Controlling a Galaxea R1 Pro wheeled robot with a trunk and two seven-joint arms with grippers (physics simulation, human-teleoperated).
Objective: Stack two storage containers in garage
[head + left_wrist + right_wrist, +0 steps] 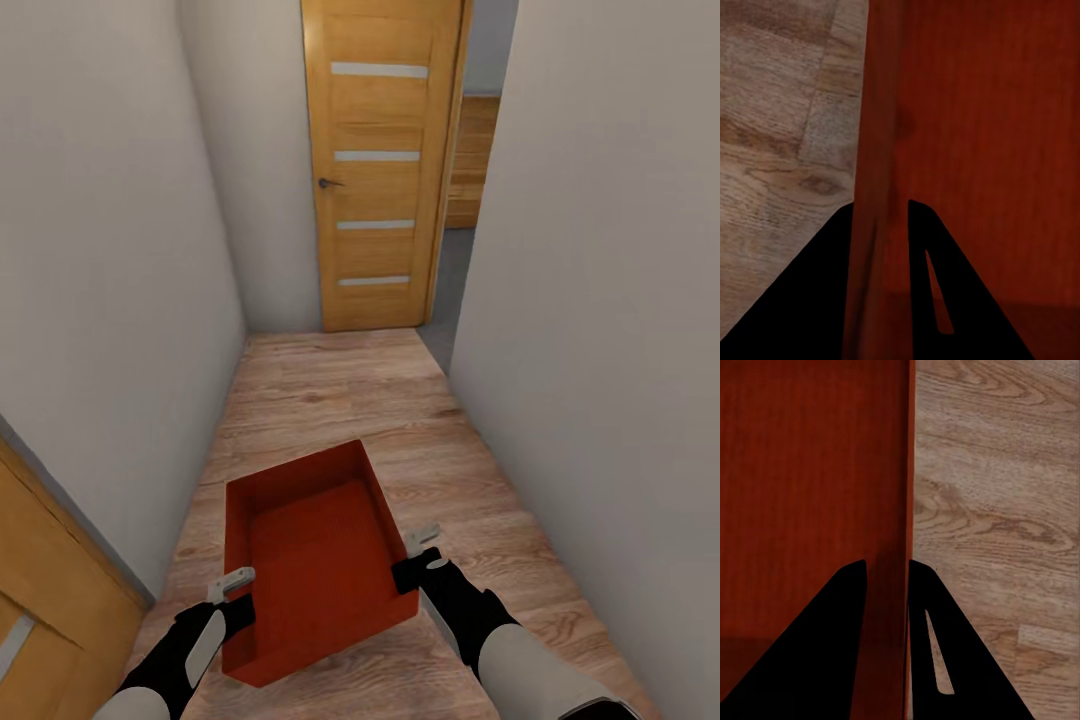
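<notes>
- The storage container (315, 560), an orange-red open-top bin, was held up above the wood-plank floor (330, 400) of a narrow hallway, between the two arms, and it looked slightly tilted in the head view.
- Its inside was empty; only one container was in view.
- The left gripper (238, 590) was at the container's left wall, near the corner closest to the robot.
- In the left wrist view the left gripper (879, 214) had the thin red wall between its two dark fingers (926, 255), one finger inside the bin and one outside, closed tight on the wall.
- The right gripper (415, 555) was at the opposite, right wall of the container.
- In the right wrist view the right gripper (886, 574) also clamped the wall between its fingers (840, 615), with the red bottom of the container (810, 472) on the inner side and the floor (997, 510) on the outer side.
- Beyond the fingers, straight ahead, stood a wooden door (380, 170) with four narrow glass slats and a dark handle.
- To the right of that door there was an open passage with a grey floor (450, 290).
- White walls (100, 250) closed the hallway on both sides, and a part of another wooden door (45, 600) was behind the left arm.
</notes>
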